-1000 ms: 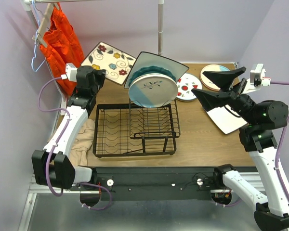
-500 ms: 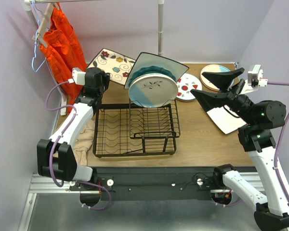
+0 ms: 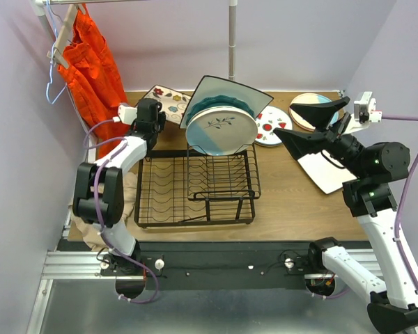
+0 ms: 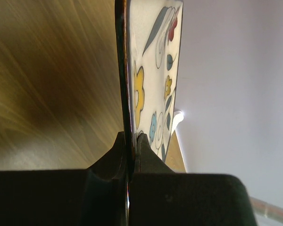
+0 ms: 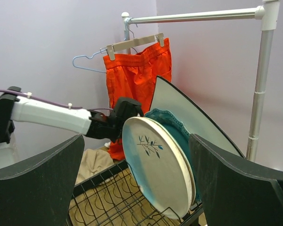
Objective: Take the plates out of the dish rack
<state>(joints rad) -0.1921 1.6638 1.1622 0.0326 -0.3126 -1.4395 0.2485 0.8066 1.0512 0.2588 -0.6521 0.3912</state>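
Left pincer (image 4: 130, 139): clamped on rim of flower-print plate (image 4: 153, 84), tilted over desk (image 3: 292, 202) behind dish rack (image 3: 195, 202). Right pincer (image 3: 284, 118): agape, right of rack; four plates (image 3: 219, 129) on edge leftward of it, nearer that arm.

top external: high behind the arm bases, looking down over the whole table (image 3: 292, 209) | left wrist: very close, edge-on along the flower-print plate (image 4: 153, 70) | right wrist: mid-range, facing left across the dish rack (image 5: 114, 190) | shared: dish rack, top and right wrist; flower-print plate, top and left wrist
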